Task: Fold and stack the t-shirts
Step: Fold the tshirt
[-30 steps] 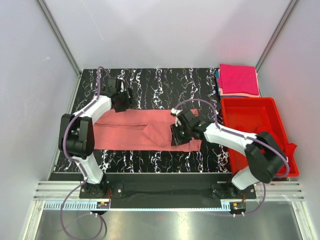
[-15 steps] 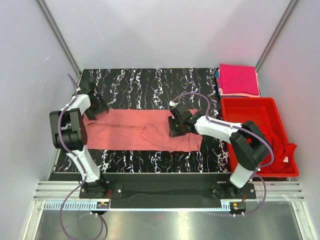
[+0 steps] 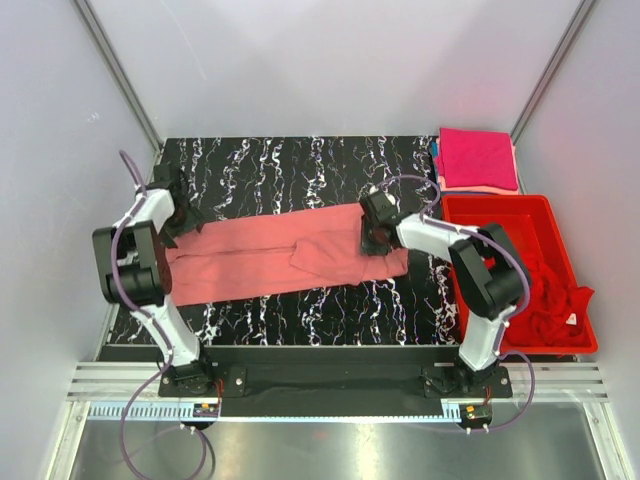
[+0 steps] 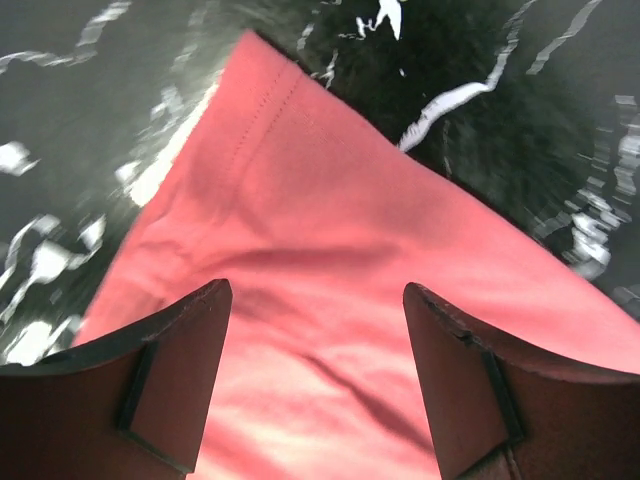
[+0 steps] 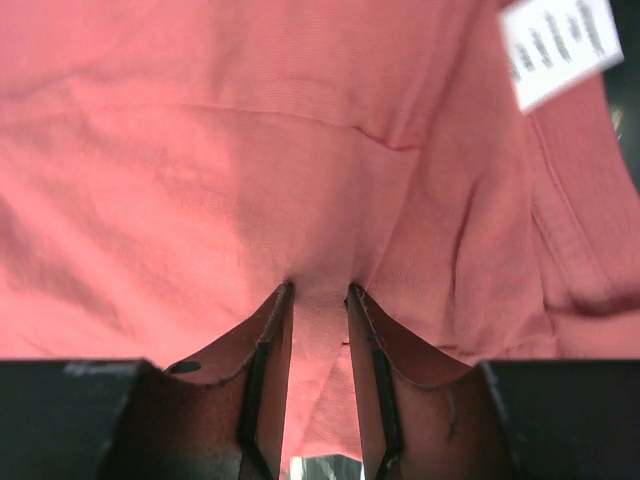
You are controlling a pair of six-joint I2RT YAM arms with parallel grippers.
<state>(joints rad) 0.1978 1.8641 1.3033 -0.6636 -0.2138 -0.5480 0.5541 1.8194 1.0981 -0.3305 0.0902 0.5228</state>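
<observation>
1 flat tee (image 3: pixel 270 262), 1 stack (image 3: pixel 476 160), 1 bin (image 3: pixel 500 214)

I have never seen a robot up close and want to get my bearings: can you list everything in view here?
salmon-pink t-shirt: one, salmon-pink, spread long across the table between the arms
folded stack: one, magenta on top and salmon beneath, far right behind the bin
red cloth: count unclear, red, crumpled inside the bin
red bin: one, red, right side
white label: one, white, on the t-shirt
table: one, black with white marbling
left end effector: one, open above the t-shirt's left end
right end effector: one, part open, pressing on the t-shirt's right end
</observation>
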